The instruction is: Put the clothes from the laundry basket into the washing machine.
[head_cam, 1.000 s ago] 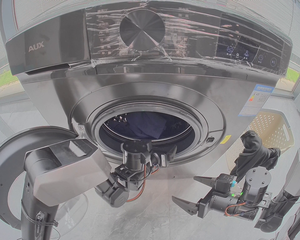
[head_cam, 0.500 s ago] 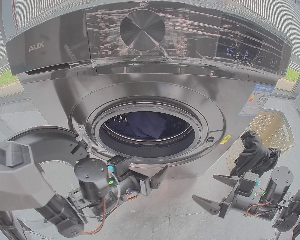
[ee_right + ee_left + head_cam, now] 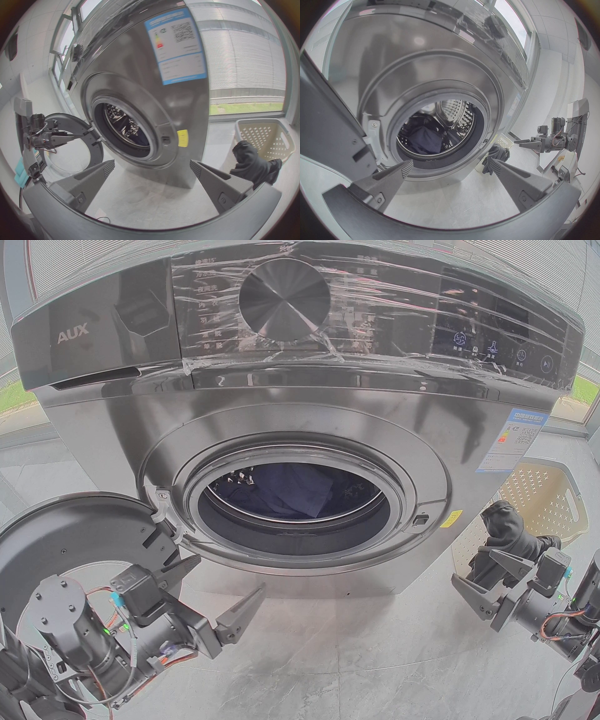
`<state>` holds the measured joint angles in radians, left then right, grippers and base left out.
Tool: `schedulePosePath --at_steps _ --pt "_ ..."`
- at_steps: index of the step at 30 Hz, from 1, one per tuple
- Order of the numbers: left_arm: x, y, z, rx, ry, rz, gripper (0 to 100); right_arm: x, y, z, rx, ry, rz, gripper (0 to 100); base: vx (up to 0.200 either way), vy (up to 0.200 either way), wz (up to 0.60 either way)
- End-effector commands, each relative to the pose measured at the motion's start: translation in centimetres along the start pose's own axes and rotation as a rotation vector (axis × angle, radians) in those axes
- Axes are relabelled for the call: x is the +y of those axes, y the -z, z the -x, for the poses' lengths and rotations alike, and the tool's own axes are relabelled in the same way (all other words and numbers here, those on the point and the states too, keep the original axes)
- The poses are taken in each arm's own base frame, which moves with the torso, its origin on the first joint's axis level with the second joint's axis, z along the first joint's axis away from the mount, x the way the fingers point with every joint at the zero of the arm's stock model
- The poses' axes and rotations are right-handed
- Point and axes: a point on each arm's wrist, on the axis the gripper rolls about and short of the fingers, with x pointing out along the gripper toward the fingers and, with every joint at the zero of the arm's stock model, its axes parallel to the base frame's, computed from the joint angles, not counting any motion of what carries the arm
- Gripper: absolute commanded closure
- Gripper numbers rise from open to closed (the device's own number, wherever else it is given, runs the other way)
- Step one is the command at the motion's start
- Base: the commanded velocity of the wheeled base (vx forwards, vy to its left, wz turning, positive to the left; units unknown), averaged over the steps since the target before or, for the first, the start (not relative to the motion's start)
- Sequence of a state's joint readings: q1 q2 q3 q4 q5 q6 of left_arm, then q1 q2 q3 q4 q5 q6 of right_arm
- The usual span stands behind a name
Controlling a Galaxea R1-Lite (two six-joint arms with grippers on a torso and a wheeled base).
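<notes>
1. Left claw: note that it is spread wide and holds nothing. You will find it high over the floor, in front of the open door and below the left edge of the drum mouth. Its fingers point toward the washer.
2. Drum: check the load. A blue cloth lies inside, so judge this part of the task done.
3. Dark cloth: you can see it draped over the near rim of the basket, to the right of the washer. Treat it as left to load.
4. Right claw: note that it is also spread wide and empty. It is held up in the air, short of the dark cloth, with its fingers aimed back toward the washer. No finger touches the cloth.
5. Basket: its floor is partly hidden behind the dark cloth, so do not assume this is the last item.
</notes>
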<state>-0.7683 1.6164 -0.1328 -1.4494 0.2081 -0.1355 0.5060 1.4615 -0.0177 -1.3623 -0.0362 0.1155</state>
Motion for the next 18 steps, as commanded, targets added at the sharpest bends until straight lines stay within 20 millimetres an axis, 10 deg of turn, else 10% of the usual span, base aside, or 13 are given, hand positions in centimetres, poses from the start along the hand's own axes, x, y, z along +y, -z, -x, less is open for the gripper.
schedulePosePath --at_steps 1,18 --pt "1.0 -1.3 2.5 -0.071 -0.027 -0.002 0 -0.4 -0.8 2.3 -0.042 0.042 0.011 0 -0.200 0.000 0.00" --pt "2.0 -2.3 7.7 -0.117 -0.056 -0.016 0 -1.5 -0.7 7.6 -0.016 0.203 0.015 0 -0.200 0.000 0.00"
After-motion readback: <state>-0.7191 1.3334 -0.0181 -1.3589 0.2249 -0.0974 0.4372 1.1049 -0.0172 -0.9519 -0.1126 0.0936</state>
